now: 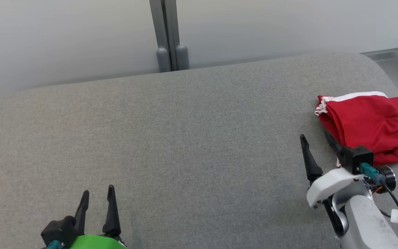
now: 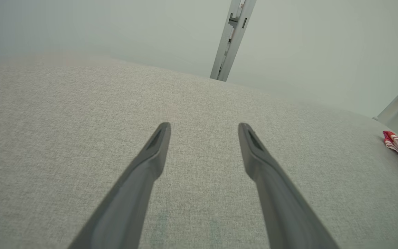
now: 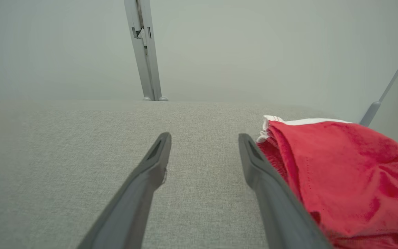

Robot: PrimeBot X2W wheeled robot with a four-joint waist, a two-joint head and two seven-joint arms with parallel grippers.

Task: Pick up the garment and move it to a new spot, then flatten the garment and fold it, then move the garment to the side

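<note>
Left hand [image 1: 98, 189] and right hand [image 1: 315, 135] are held spread, empty; the garment [image 1: 371, 128], folded at the right of the worktop [image 1: 185, 138], could be snagged by the right hand beside it.

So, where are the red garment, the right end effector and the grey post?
red garment [image 1: 371, 128]: head view, middle of the red cloth.
right end effector [image 3: 204, 135]: right wrist view, midway between its open fingertips.
grey post [image 1: 167, 34]: head view, its upright shaft.
</note>
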